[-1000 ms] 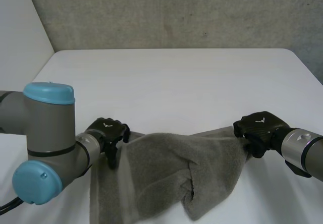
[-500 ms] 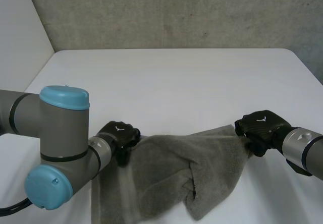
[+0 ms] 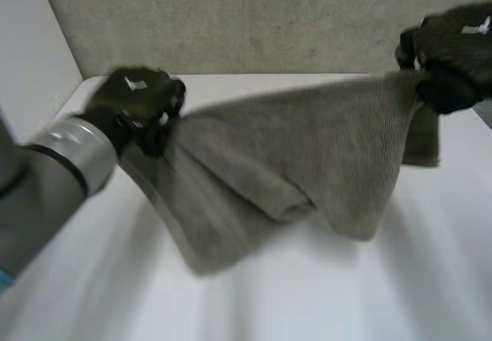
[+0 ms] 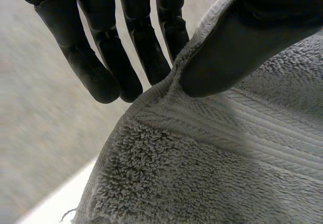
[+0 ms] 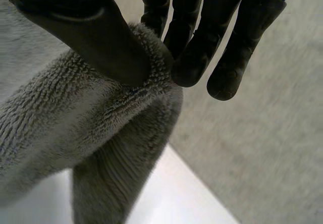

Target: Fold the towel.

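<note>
A grey towel (image 3: 300, 157) hangs stretched in the air above the white table (image 3: 430, 279) between my two hands. My left hand (image 3: 134, 99) holds the towel's left end; its thumb (image 4: 237, 57) pinches the ribbed edge (image 4: 212, 118) against its straight fingers (image 4: 146, 47). My right hand (image 3: 453, 49) is raised high at the right and grips the other end, thumb (image 5: 96, 37) pressing the towel's rolled edge (image 5: 126, 98) against its fingers (image 5: 192, 47). The towel's middle sags in loose folds, and a short flap (image 3: 421, 137) hangs below the right hand.
A rough grey wall (image 3: 254, 18) stands behind the table. The table's far edge (image 3: 261, 74) runs behind the raised towel. My left arm (image 3: 54, 180) reaches in from the near left.
Both hands have swung up and outward, lifting the towel off the table. The left hand has closed on the towel's left end.
</note>
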Robot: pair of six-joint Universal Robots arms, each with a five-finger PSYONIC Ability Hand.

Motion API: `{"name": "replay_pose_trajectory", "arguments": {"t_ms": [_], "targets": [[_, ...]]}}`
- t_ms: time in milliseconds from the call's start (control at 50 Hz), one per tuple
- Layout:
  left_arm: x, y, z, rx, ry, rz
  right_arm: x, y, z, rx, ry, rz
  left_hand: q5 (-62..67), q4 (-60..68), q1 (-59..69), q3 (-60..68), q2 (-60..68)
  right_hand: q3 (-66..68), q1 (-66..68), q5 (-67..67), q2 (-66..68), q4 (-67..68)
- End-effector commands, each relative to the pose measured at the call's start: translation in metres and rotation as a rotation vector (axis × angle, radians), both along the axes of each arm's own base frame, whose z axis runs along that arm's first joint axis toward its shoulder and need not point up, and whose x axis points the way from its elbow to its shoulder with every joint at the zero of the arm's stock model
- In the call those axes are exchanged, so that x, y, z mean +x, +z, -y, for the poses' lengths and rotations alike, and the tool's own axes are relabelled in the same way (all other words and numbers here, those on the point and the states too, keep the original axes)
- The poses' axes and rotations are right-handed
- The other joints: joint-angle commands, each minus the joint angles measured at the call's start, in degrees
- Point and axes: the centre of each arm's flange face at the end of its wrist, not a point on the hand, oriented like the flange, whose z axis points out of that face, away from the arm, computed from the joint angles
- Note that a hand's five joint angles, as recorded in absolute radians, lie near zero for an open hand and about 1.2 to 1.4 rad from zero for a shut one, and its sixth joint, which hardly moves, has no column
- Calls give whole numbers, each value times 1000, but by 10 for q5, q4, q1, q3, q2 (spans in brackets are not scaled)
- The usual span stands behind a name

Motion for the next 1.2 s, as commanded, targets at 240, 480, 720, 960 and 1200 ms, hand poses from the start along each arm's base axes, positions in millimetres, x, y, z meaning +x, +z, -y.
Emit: {"name": "replay_pose_trajectory", "arguments": {"t_ms": [240,480,720,960,1200], "targets": [[10,-42,54,72,76,122,27,-74,31,219,130,-366,-133,-67,1,-83,-43,34,49,38,64,36],[-15,64,138,-465,234,-124,88,-6,110,-620,-132,-73,-133,-67,1,-83,-43,34,49,38,64,36],[3,75,103,-520,259,-295,92,3,71,-669,-25,-50,-133,-67,1,-83,-43,34,49,38,64,36],[31,-71,43,-151,152,-65,76,-125,29,-29,146,-327,-133,-67,1,-83,-43,34,49,38,64,36],[56,-135,1,-3,177,46,60,-204,-8,218,179,-403,-133,-67,1,-83,-43,34,49,38,64,36]]}}
